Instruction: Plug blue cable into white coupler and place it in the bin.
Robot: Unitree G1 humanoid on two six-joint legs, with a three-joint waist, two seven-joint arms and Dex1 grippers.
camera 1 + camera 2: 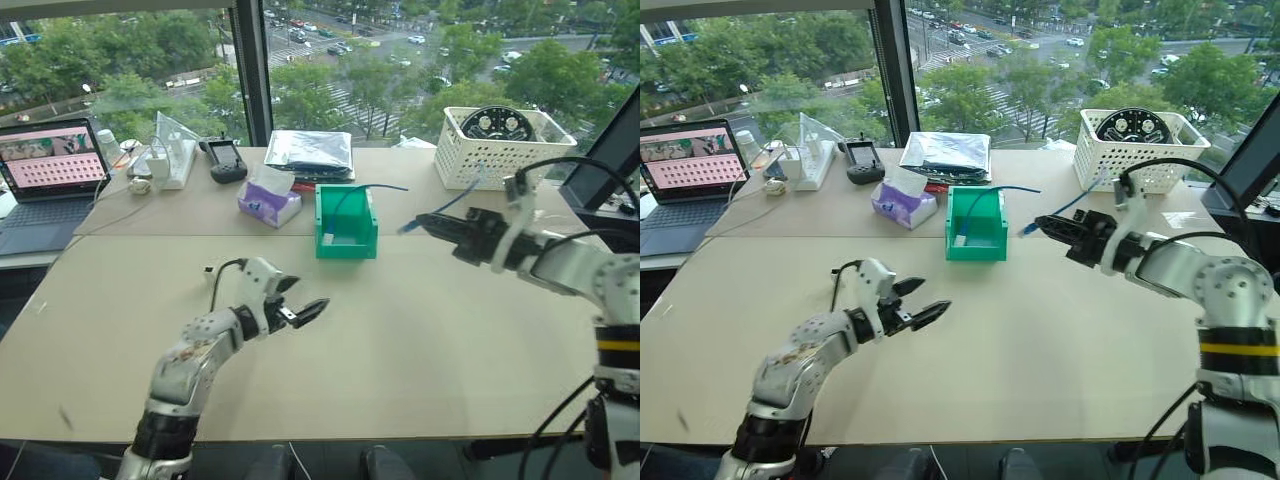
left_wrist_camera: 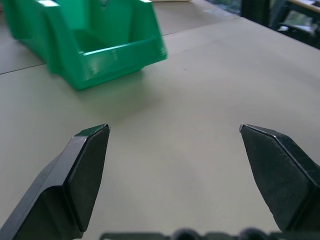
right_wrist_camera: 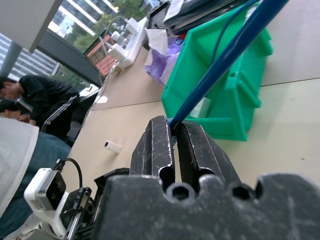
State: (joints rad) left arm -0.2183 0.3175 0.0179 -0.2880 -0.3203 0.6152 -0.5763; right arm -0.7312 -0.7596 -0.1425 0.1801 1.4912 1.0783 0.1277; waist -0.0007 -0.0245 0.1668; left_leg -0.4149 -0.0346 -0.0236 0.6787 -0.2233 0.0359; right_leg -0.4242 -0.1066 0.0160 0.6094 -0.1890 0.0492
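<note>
Right wrist view is showing our right hand (image 3: 175, 145) pinching the blue cable (image 3: 227, 50), limp and light, near its plug, beside the bin (image 1: 347, 221); gripping near the plug seems best. Our left hand (image 1: 300, 305) is gaping wide, empty, over the worktop (image 1: 420, 330).

Colours and patterns on the table

The bin (image 1: 346, 222) is bright green; the cable (image 3: 227, 54) is blue. The coupler (image 3: 112, 146) is white. The table (image 1: 420, 330) is plain beige. The basket (image 1: 500, 150) is white with a perforated grid pattern. The tissue pack (image 1: 268, 203) is purple with white tissue showing. Both gripper finger sets (image 2: 85, 170) (image 3: 200, 150) are black. The laptop (image 1: 52, 160) screen shows pink.
</note>
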